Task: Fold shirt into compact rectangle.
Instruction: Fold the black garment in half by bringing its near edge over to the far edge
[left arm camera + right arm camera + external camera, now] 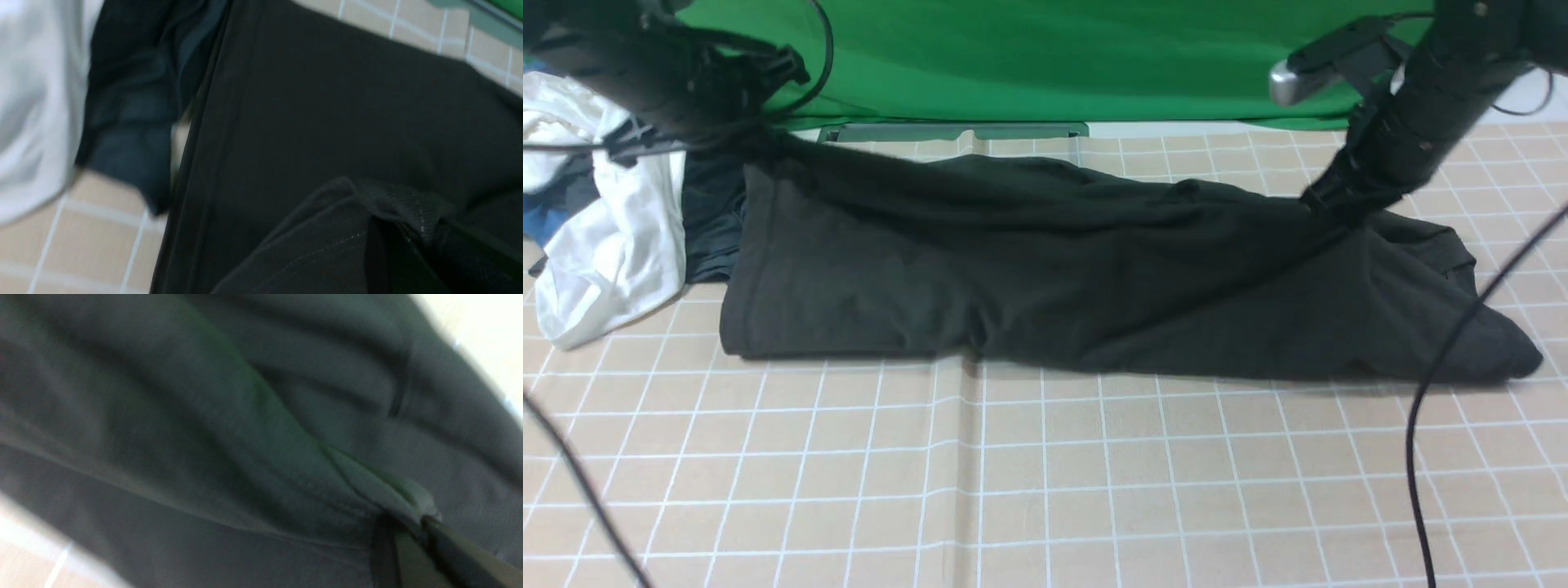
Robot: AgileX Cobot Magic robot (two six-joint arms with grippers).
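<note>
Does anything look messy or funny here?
The shirt is bunched and creased, one end trailing to a point on the right. A crumpled heap of white and blue clothes lies beside its left end.

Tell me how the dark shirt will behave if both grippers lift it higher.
Floppy: the shirt sags between the left gripper and the right gripper. Probably light, since small pinches hold its edge up. Its lower part would likely drag across the table.
</note>
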